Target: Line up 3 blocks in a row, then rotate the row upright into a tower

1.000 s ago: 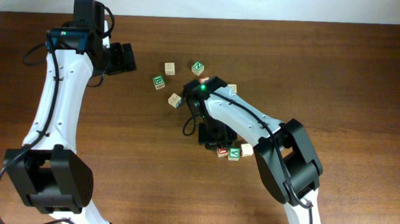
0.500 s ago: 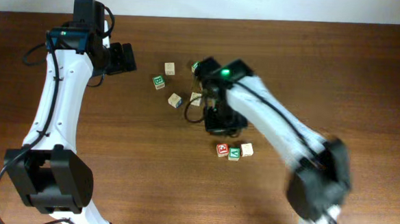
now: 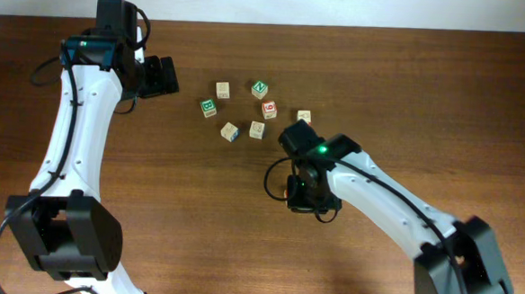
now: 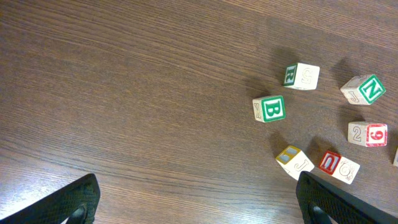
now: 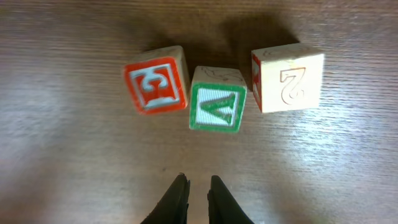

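Lining up on the green block at twelve o'clock, my right fingers are nearly pressed together, empty; I reckon they must spread to turn it. My left fingers stand spread wide.

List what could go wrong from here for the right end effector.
1. The right end effector has its jaws almost together, narrower than a block; lowered like this it would likely push a block rather than straddle it.
2. The green block sits tight between the red block and the 2 block; opened jaws coming down around it may knock a neighbour.
3. Overhead, the right arm hides these blocks, so only the wrist view shows them.
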